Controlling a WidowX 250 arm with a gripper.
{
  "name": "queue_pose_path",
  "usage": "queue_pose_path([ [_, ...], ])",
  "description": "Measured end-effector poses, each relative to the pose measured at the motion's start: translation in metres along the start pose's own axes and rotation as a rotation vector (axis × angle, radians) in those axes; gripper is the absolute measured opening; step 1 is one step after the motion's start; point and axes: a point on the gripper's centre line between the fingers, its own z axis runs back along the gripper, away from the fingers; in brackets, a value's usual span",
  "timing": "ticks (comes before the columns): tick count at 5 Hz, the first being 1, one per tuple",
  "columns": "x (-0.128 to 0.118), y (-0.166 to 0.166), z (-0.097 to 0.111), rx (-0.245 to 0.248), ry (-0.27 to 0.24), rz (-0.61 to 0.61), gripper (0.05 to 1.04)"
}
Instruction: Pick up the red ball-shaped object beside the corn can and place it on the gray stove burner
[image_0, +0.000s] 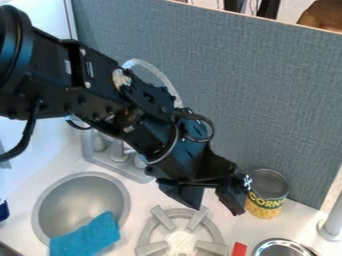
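Observation:
The black gripper (216, 206) hangs over the white counter, just above the back of the stove burner. Its two fingers stand apart, open, with a gap between them and nothing in it. Close to the right-hand finger is a can (266, 196) with a corn label, upright against the grey panel; whether they touch I cannot tell. Below the gripper lies the round grey burner (155, 246) with its raised supports. A blue cloth (87, 237) is draped over the front of the round metal sink (48, 202) at the left.
A faucet (120, 151) stands behind the sink. The grey panel (267, 95) closes off the back. At the bottom right are a shiny metal rim (262, 245) and a red piece (239, 249). A metal post (332, 222) rises at the right edge.

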Motion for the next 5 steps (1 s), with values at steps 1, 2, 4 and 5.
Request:
queue_pose_path([
  [1, -0.003, 0.002, -0.004, 0.006, 0.019, -0.008, 1.005],
  [2, 0.018, 0.025, -0.026, 0.007, 0.051, -0.111, 1.005],
  [4, 0.067, 0.041, -0.09, 0.14, -0.123, -0.206, 1.005],
  [5, 0.093, 0.041, -0.121, 0.194, -0.137, -0.315, 1.005],
])
